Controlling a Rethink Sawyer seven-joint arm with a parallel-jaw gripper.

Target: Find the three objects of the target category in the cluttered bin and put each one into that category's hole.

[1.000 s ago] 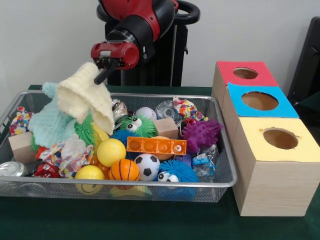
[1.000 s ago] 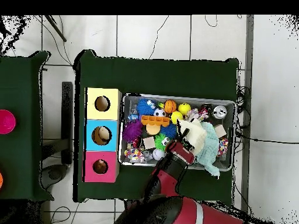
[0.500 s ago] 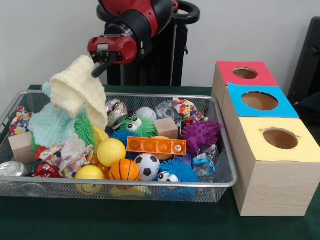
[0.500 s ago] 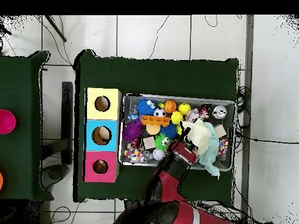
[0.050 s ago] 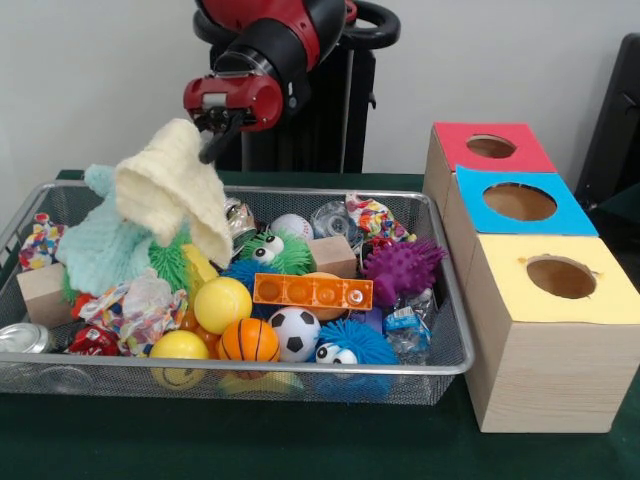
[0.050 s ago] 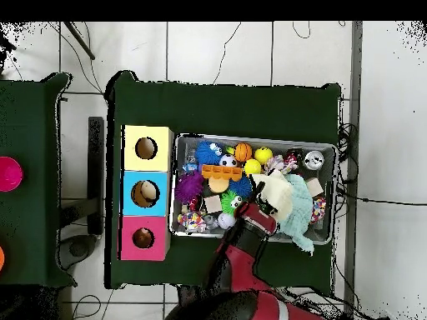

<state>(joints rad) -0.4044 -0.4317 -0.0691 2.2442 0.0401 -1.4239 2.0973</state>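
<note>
Cream knitted cloth (image 5: 172,190) hangs crumpled, being let go by the gripper (image 5: 208,152) fingers above the bin (image 5: 440,365).

A: what's the gripper (image 5: 207,152) got?
B: letting go of a cream cloth (image 5: 176,187), lifted above the wire bin's (image 5: 452,340) left end, draping onto a mint cloth (image 5: 100,245). Three boxes sit right of the bin.

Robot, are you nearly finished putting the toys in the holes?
Not nearly. Something pale already sits in the blue box's hole; the yellow box looks empty. Right now the gripper is letting go of a cream cloth lifted above the wire bin, which is full of balls and toys, so most sorting is left.
</note>
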